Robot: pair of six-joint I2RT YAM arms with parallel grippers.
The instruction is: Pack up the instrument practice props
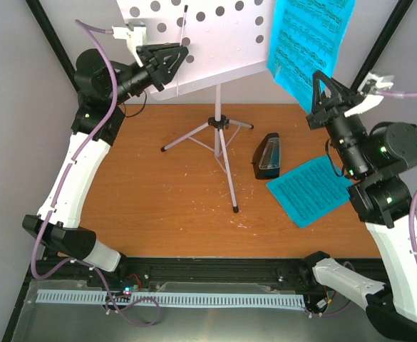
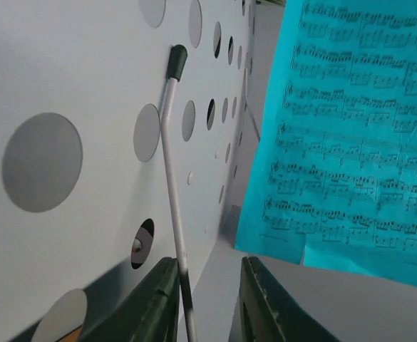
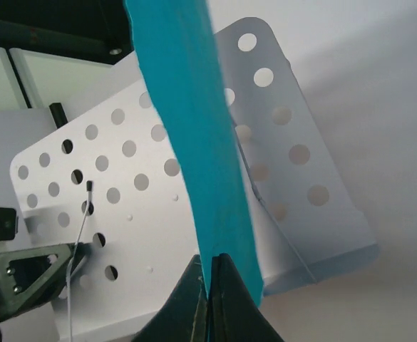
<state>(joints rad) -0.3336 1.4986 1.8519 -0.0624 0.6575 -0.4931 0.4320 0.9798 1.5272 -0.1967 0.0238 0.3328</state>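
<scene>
The wooden desk [image 1: 158, 192] carries the white music stand [image 1: 215, 50], upright on its tripod. The clenched right claw [image 1: 321, 77] grasps the raised cyan page [image 1: 304, 43] beside the stand's panel. The flat cyan page [image 1: 311, 191] lies just beside the black metronome [image 1: 268, 157]. The left claw [image 1: 182, 54] is slightly released around the stand's wire arm [image 2: 171, 164].

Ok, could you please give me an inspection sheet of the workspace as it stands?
Surface: wooden table, white scuffs.
Job's things: music stand upright; metronome beside flat cyan page.
Clutter: nothing seen.
Grippers: left tool open around stand's wire page holder; right tool shut on hanging cyan page.
Cables: purple cables along both arms.
Surroundings: grey walls, black frame posts.
</scene>
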